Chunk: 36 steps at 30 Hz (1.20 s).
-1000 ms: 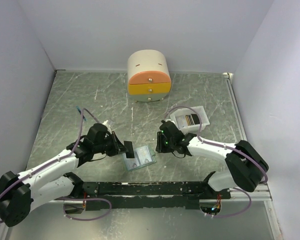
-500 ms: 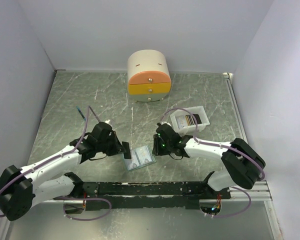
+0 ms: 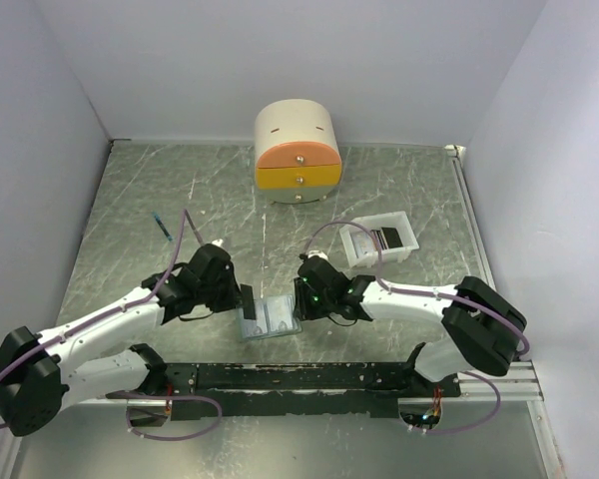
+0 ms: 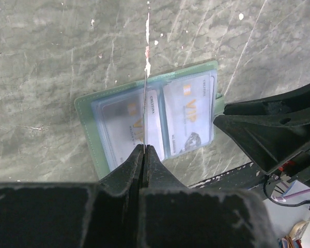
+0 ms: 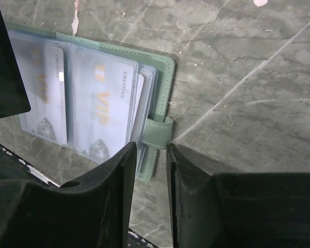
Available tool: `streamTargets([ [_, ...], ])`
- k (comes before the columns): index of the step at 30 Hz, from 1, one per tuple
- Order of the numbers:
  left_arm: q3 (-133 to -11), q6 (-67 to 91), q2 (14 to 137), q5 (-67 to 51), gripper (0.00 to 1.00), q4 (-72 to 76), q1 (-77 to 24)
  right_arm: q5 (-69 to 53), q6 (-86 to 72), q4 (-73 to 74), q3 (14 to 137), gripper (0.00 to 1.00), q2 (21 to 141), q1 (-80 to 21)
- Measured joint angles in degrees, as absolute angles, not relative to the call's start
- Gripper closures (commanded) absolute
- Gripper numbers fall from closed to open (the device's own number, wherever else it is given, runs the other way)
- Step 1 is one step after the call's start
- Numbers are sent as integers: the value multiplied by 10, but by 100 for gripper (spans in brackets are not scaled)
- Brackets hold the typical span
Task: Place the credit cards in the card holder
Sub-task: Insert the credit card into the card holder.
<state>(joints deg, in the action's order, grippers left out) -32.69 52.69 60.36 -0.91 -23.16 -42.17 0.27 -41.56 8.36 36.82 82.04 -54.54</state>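
Card holder (image 3: 268, 319), overhead view: it lies opened flat on the grey veined table (image 3: 130, 200), near the front edge. The left gripper (image 3: 246, 301) is at its left side and the right gripper (image 3: 301, 299) at its right side. Farther back on the right, a white tray (image 3: 404, 244) holds dark credit cards (image 3: 387, 238). A round cream-and-orange drawer box (image 3: 298, 150) stands at the rear.

Left wrist view: the holder shows a grey-green border (image 4: 88, 119) framing pale blue translucent pockets. Each pocket holds a pale card (image 4: 188, 119) printed "VIP" in orange. A line of small print beside it is too fine to read with certainty. The left fingers (image 4: 132, 165) are pinched together on a thin sheet (image 4: 144, 108) seen edge-on over the holder's middle. Whether this sheet is a pocket leaf or a card cannot be told.

Right wrist view: the same orange "VIP" shows through the pockets (image 5: 101, 113). A green clasp tab (image 5: 160, 132) projects from the holder's edge. The right fingers (image 5: 119, 181) stand a narrow gap apart, just beside this tab. Whether they touch it cannot be told.
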Motion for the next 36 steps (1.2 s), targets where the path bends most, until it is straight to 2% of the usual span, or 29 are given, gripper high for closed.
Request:
streamTargets([
  [4, -333, 523, 601, -13, 93, -236, -425, 15, -412, 102, 375, 68, 806, -548],
  [11, -333, 531, 502, -77, 88, -216, -427, -18, -396, 72, 371, 44, 639, -548],
  [16, -333, 580, 451, -135, 87, -201, -427, -62, -438, -15, 345, 42, 555, -548],
  [24, -291, 677, 387, -217, 82, -130, -427, -80, -533, -24, 341, 39, 549, -548],
  [29, -285, 715, 386, -251, 80, -91, -427, -110, -567, -60, 329, 49, 551, -548],
  [32, -276, 735, 389, -267, 79, -61, -427, -131, -581, -84, 325, 68, 563, -548],
  [34, -267, 746, 389, -274, 83, -45, -427, -143, -591, -101, 321, 82, 571, -548],
  [36, -261, 753, 389, -277, 87, -43, -427, -149, -597, -114, 315, 89, 573, -548],
])
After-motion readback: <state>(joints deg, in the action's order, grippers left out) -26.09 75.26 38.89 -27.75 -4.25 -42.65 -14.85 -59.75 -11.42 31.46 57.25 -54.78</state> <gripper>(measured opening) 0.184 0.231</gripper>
